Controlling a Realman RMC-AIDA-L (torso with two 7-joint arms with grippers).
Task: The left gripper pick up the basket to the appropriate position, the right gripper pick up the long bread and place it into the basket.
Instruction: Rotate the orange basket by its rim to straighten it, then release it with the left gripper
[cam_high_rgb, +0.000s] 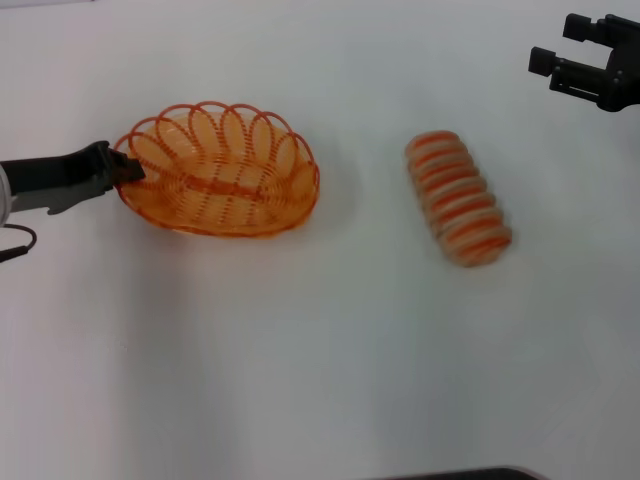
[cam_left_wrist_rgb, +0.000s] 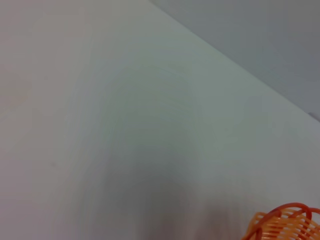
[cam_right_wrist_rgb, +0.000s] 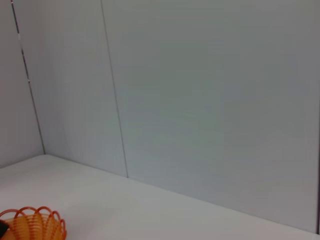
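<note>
Left gripper (cam_high_rgb: 128, 170) comes in from the left edge of the head view, fingers pinched on the left end of the basket (cam_high_rgb: 220, 170) rim. Jaws look nearly closed, clamped on the wire loops there. Black arm and a thin cable loop sit at the far left edge.

Basket sits left of centre in the head view, on the white table (cam_high_rgb: 300, 360), empty, long axis running roughly left to right. Whether it is resting on the table or raised a little, can't tell. A sliver of its rim (cam_left_wrist_rgb: 287, 225) shows at the lower right corner of the left wrist view; own fingers not visible there. It shows again at the lower left corner of the right wrist view (cam_right_wrist_rgb: 35, 225), with a dark bit touching its left edge at the frame border.

Right gripper (cam_high_rgb: 585, 60) is at the upper right corner of the head view, jaws open wide, holding nothing, touching nothing, well apart from the bread (cam_high_rgb: 458, 198).

Bread lies right of centre on the table, tilted diagonally, upper end toward upper left, lower end toward lower right. Well apart from the basket.

No brands, labels or writing readable anywhere. Grey panel wall (cam_right_wrist_rgb: 200, 100) fills most of the right wrist view.
</note>
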